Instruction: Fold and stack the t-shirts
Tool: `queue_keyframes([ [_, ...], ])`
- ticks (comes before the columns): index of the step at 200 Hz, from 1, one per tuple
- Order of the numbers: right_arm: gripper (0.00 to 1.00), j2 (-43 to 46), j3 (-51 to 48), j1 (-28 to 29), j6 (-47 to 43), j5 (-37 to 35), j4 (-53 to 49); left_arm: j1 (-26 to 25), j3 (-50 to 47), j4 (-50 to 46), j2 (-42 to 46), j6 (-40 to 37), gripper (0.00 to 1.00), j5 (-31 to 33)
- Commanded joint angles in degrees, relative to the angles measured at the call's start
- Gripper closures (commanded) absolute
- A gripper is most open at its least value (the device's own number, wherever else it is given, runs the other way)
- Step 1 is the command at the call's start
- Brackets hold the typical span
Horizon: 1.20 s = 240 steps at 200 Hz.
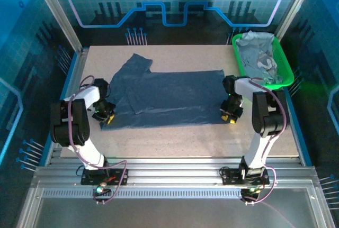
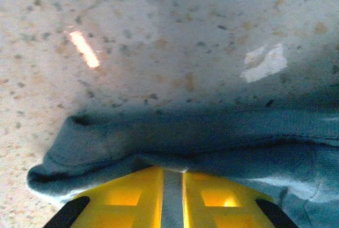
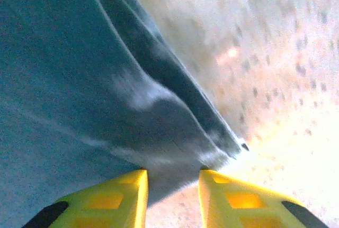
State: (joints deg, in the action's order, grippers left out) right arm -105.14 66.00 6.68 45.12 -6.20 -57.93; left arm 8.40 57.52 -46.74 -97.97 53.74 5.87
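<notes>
The dark t-shirt [image 1: 169, 98] lies spread flat across the middle of the desk [image 1: 175, 138] in the top view, with the left end effector [image 1: 107, 117] at its lower-left corner and the right end effector [image 1: 230, 116] at its lower-right corner. In the left wrist view the left end effector [image 2: 172, 171] is drawn in to a thin slit on the shirt's rolled hem [image 2: 159, 143], while the right end effector [image 3: 173, 174] stands partly open with the shirt's corner [image 3: 159, 133] reaching into the gap. Paler t-shirts [image 1: 257, 53] lie crumpled in the green tray [image 1: 288, 77] at the upper right.
</notes>
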Motion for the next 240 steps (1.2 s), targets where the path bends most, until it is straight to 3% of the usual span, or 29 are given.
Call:
queue_keyframes([
  [1,0.64,5.52,-0.79,1.68,2.78,0.61,0.02,-0.54,1.15,-2.68,4.86,0.56,0.77,2.83],
  [38,0.51,13.38,1.56,4.26,-2.63,1.4,7.03,-8.41,5.57,-1.02,10.22,1.39,0.6,-3.91],
  [52,0.47,14.26,1.25,5.0,-6.44,9.89,13.99,-10.96,4.1,-0.14,9.96,5.3,0.55,-8.38],
  [74,0.46,15.2,1.26,7.48,-9.45,21.09,23.37,-13.98,-0.49,7.29,9.46,12.17,0.52,-14.84],
  [128,0.43,15.23,2.12,9.52,-7.33,25.25,26.55,-16.62,0.8,9.98,2.88,13.36,0.49,-16.11],
  [178,0.42,15.15,3.26,9.55,-7.42,25.32,25.34,-18.32,0.46,13.91,-0.21,14.39,0.62,-15.9],
  [202,0.42,14.79,3.6,9.6,-7.42,25.43,25.08,-18.94,2.42,14.09,-1.16,14.0,0.79,-14.97],
  [223,0.42,14.47,3.96,9.52,-7.59,24.72,24.21,-19.55,4.61,12.82,-1.77,13.0,1.0,-14.4],
  [240,0.43,14.27,3.99,9.33,-7.55,24.4,23.88,-20.11,6.6,11.69,-2.93,11.63,1.0,-13.93],
])
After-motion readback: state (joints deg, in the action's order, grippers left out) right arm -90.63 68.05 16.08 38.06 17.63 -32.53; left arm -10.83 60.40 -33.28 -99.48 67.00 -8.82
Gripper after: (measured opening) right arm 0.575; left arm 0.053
